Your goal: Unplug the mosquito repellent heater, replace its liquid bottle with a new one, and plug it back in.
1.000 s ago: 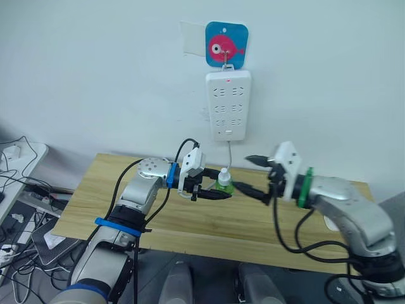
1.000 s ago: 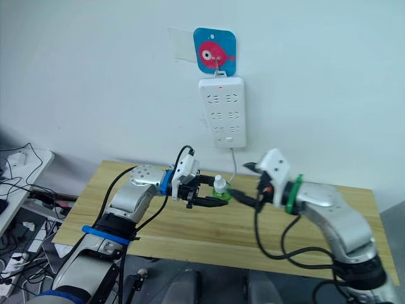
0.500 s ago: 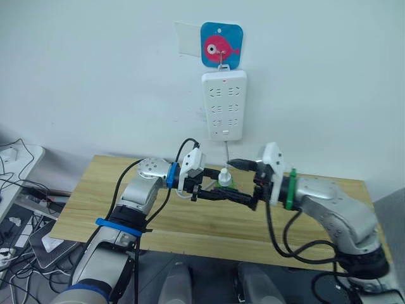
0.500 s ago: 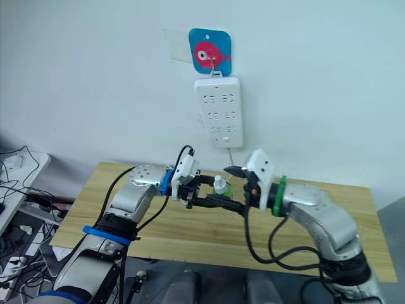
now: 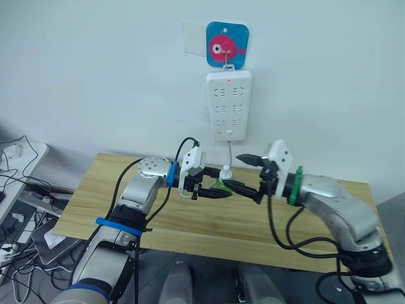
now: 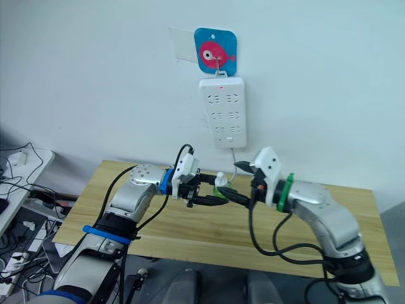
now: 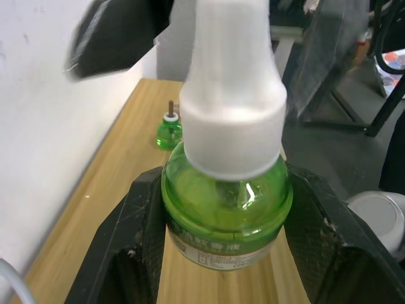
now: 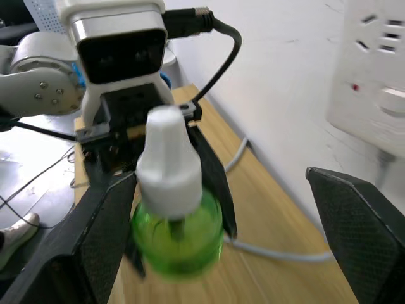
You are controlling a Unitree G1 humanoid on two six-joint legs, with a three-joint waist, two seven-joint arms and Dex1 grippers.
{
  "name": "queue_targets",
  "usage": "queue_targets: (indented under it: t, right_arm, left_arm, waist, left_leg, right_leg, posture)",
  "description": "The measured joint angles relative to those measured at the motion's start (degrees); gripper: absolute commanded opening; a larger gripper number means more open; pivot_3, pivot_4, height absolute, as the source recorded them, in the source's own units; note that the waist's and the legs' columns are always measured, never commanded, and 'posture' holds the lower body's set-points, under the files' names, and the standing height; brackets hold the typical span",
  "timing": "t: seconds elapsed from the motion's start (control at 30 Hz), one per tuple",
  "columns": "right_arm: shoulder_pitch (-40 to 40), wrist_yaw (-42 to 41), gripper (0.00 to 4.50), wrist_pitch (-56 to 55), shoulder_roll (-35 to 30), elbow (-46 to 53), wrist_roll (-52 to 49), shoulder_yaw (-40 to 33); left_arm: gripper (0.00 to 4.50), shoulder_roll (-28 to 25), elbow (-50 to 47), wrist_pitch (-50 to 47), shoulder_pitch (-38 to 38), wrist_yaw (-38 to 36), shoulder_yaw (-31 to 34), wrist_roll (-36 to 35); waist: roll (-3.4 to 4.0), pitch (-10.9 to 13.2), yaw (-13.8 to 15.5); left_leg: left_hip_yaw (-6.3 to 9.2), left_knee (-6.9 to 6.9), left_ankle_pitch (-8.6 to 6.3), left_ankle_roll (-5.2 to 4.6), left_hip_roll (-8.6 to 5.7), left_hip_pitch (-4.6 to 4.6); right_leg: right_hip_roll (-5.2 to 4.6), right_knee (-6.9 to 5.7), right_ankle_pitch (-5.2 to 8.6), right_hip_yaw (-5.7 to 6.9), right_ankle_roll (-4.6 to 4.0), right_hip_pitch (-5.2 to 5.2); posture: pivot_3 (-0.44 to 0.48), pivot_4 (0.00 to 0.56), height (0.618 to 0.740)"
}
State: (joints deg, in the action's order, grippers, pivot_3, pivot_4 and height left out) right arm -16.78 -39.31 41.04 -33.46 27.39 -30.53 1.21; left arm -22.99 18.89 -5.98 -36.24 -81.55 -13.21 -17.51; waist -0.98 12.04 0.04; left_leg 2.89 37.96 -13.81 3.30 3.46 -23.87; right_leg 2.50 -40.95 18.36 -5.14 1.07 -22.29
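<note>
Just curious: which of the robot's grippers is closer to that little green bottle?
Left. The left gripper is clamped on the green bottle; the right gripper is open beside it, not gripping.

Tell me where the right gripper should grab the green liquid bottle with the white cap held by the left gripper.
Probably the tall white cap. The left gripper already clamps the round green glass body from both sides, so only the tapered cap stands free above. The right gripper, open and level with the bottle, should close across the cap's wider base from the side opposite the left gripper.
</note>
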Motion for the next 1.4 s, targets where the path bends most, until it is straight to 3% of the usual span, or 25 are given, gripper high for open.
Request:
queue_targets:
  t: [0.1,0.2,0.47,0.63,1.1,1.2,1.37,1.4]
  right_arm:
    - [2.5,-1.4,4.45,3.5,-4.0,0.8,-3.9,-6.1]
    - [2.3,-1.9,4.45,6.1,-3.4,2.7,-7.7,-6.0]
    - [-6.1,6.2,4.45,12.3,7.6,3.6,-14.9,-2.7]
    - [-6.2,6.6,2.84,12.6,7.0,3.7,-14.4,0.8]
    - [-7.3,4.5,2.84,9.4,6.2,1.2,-8.9,6.1]
    - [-7.5,3.9,2.21,8.8,6.0,0.8,-8.5,6.7]
    - [-8.1,3.0,0.43,8.2,6.0,0.2,-8.5,6.6]
    - [-8.2,3.0,0.33,8.2,5.9,0.2,-8.5,6.6]
  left_arm:
    - [2.25,-0.4,0.3,0.1,0.1,-0.6,0.0,0.0]
    - [2.25,0.5,1.2,0.2,-0.2,-0.6,0.0,0.0]
    - [2.25,0.9,2.0,0.4,-0.8,-1.7,-0.1,0.5]
    - [2.25,0.7,2.0,0.3,-0.8,-1.9,-0.1,0.8]
    - [2.25,0.6,1.9,0.2,-0.8,-2.7,-0.1,0.9]
    - [2.25,0.6,1.9,0.2,-0.8,-2.7,-0.1,1.0]
    - [2.25,0.4,1.6,0.2,-0.3,-2.8,-0.1,1.2]
    - [2.25,0.4,1.5,0.2,-0.2,-2.8,-0.1,1.2]
  waist:
    - [0.0,0.0,-0.4]
    - [0.0,0.0,-1.0]
    - [0.0,0.0,-1.8]
    - [0.0,0.0,-1.5]
    - [0.0,0.0,-1.6]
    - [0.0,0.0,-1.6]
    - [0.0,0.0,-1.6]
    - [0.0,0.0,-1.5]
  left_leg:
    - [-0.03,-0.01,0.0,-0.01,0.02,0.07]
    - [0.01,0.0,0.01,-0.02,0.1,0.11]
    - [0.03,0.01,0.02,-0.02,0.1,0.06]
    - [0.01,0.01,0.02,-0.02,0.01,-0.02]
    - [0.03,0.01,0.02,-0.02,0.04,0.02]
    - [0.04,0.01,0.02,-0.02,0.05,0.02]
    - [0.03,0.01,0.02,-0.02,0.05,0.03]
    - [0.05,0.0,0.02,-0.02,0.05,0.03]
  right_leg:
    - [0.04,-0.04,0.0,-0.05,0.0,0.0]
    - [0.14,-0.15,0.0,-0.05,0.0,0.0]
    - [0.15,-0.13,-0.02,-0.03,-0.02,-0.01]
    - [0.02,-0.02,-0.02,-0.01,-0.02,-0.01]
    - [0.07,-0.07,-0.02,0.0,-0.02,-0.01]
    - [0.07,-0.07,-0.02,0.0,-0.02,-0.01]
    - [0.07,-0.08,-0.02,0.0,-0.02,-0.02]
    - [0.07,-0.08,-0.02,0.01,-0.02,-0.01]
  posture:
    - [0.042,0.141,0.74]
    - [0.038,0.14,0.74]
    - [0.04,0.143,0.74]
    - [0.05,0.147,0.74]
    - [0.071,0.148,0.74]
    - [0.073,0.148,0.74]
    - [0.074,0.146,0.74]
    - [0.074,0.143,0.74]
